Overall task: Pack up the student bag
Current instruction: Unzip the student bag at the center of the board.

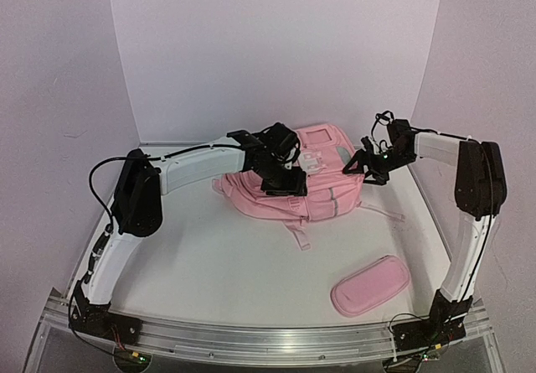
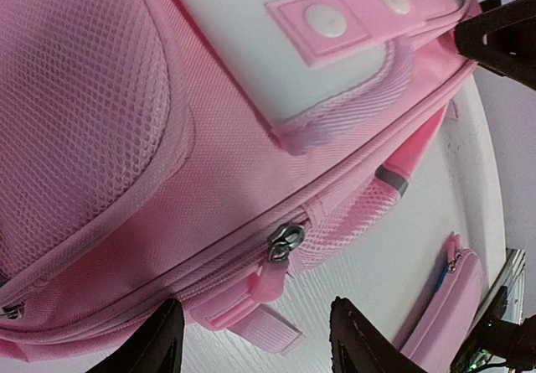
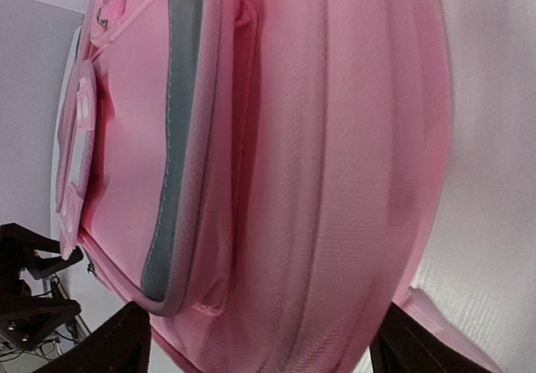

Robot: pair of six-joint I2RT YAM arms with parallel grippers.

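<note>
The student bag (image 1: 331,197) lies flat on the white worktop (image 1: 209,256), toward its far edge and a little right of the middle, with its front pockets facing up and a loose strap trailing toward the near edge. The left gripper (image 1: 283,184) hangs over the bag's left half. In the left wrist view its two black fingers (image 2: 159,344) stand apart and hold nothing, just above the bag's side seam, where a metal zip pull (image 2: 285,240) sits beside a pink fabric tab. The right gripper (image 1: 356,165) is at the bag's right end. In the right wrist view its fingers (image 3: 126,344) are spread wide, with the bulging pink fabric and a grey stripe (image 3: 172,138) filling the space ahead of them; whether they touch the fabric cannot be told. A small oblong pink pencil case (image 1: 370,285) lies well apart from the bag, near the worktop's near right corner.
</note>
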